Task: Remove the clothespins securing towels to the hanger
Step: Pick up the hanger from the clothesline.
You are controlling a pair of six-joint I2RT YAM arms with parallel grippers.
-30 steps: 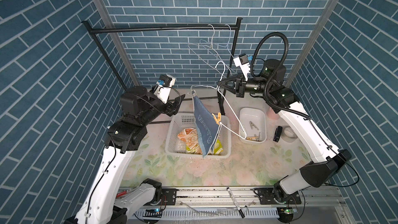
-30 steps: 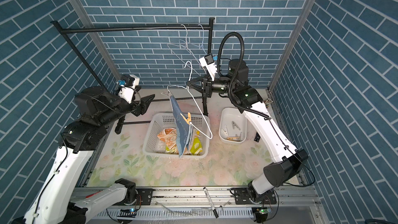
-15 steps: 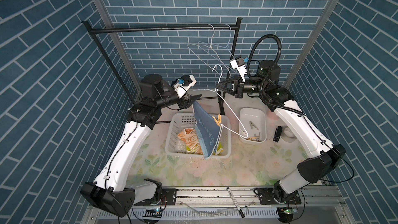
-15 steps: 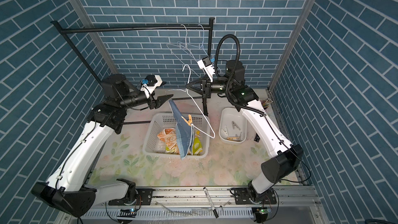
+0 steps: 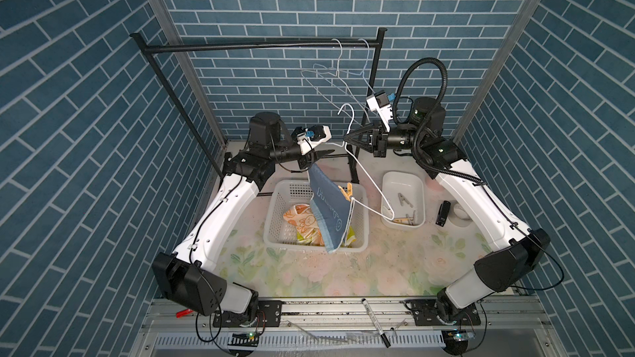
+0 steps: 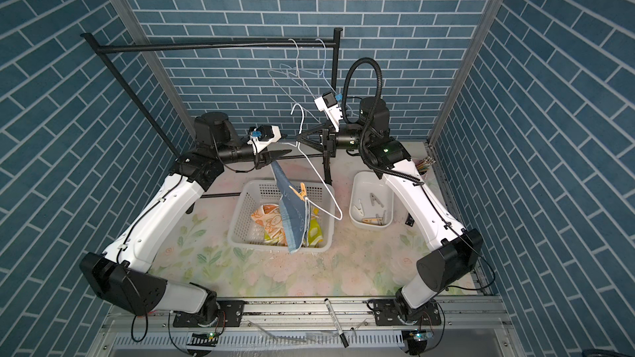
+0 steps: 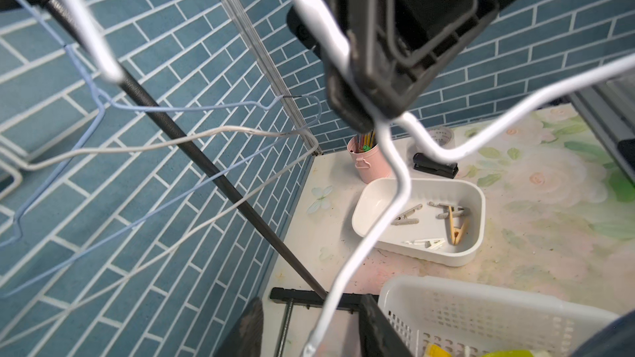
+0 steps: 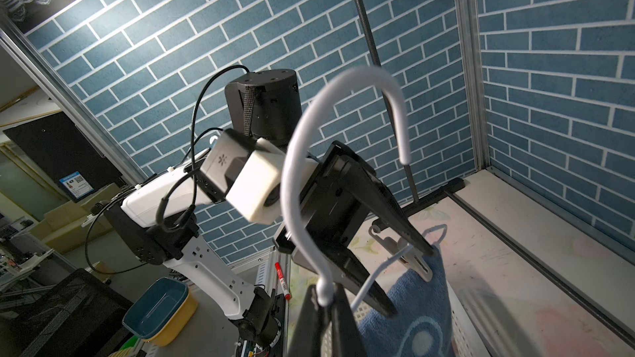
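The right gripper [image 5: 346, 137] is clamped tight on the neck of the white wire hanger [image 8: 289, 183], above the white basket [image 5: 275, 224] at mid-bench. The denim-blue towel [image 5: 328, 207] hangs from it, pinned by a tan clothespin [image 5: 347, 191] and, at its top corner, a grey clothespin [image 8: 421, 266]. The left gripper [image 5: 326, 153] straddles the grey one with its jaws partway apart. Whether they press it, I cannot tell.

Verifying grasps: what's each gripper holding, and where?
Right gripper: shut on white hanger, at the neck below its hook. Left gripper: jaws at a pale clothespin on the blue towel; grip cannot be told.
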